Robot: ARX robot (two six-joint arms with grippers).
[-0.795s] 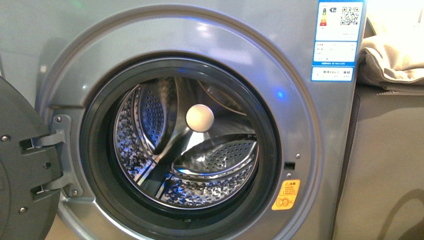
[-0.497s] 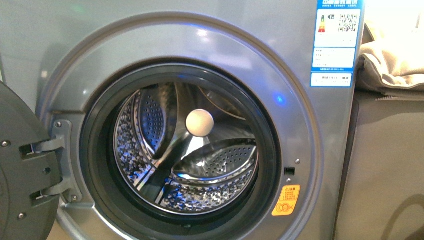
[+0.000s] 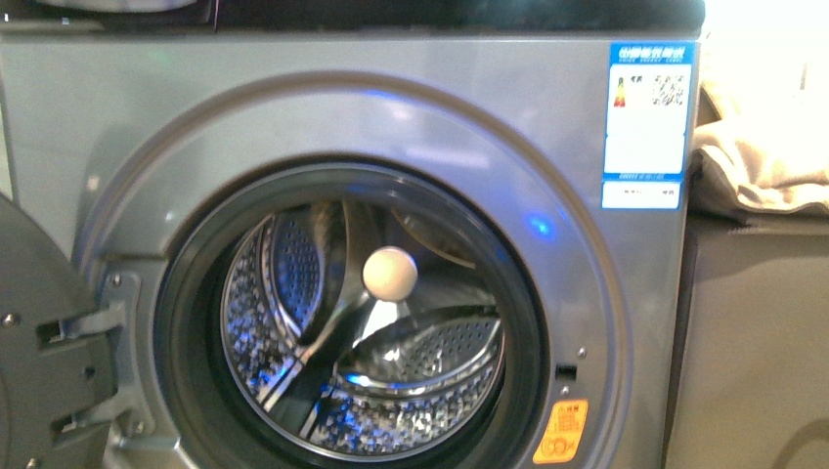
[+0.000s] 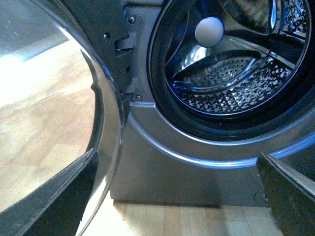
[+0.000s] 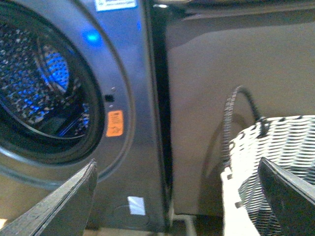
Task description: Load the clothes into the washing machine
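The washer [image 3: 391, 117] fills the front view, its porthole open toward the camera and ringed by a dark gasket [image 3: 186, 322]. The door [image 3: 39, 332] is swung out at 9 o'clock of the porthole, hanging on its hinge [image 3: 93, 322]. Inside, the steel drum [image 3: 420, 410] shows only its perforated wall and ribs, with a pale ball [image 3: 390, 273] at its centre. A blue light [image 3: 537, 227] glows on the front ring at 2 o'clock of the opening. The label [image 3: 650, 122] sits near the washer's top corner at 1 o'clock, and the orange sticker [image 3: 560, 432] sits at 4 o'clock, just below the latch slot. A grey-beige cabinet [image 3: 753, 342] stands just beside the washer at 3 o'clock, with a beige cloth [image 3: 763, 161] folded on top. The left tool [image 4: 176, 153] is spread wide with nothing between its dark fingers [image 4: 59, 196]; it faces the washer's lower front, above the wooden floor [image 4: 167, 219], beside the door's glass bowl. The right tool [image 5: 177, 161] is also spread wide and holds nothing, facing the seam between washer and cabinet. A black-and-white woven basket [image 5: 280, 147] stands before the cabinet; what it holds cannot be told.
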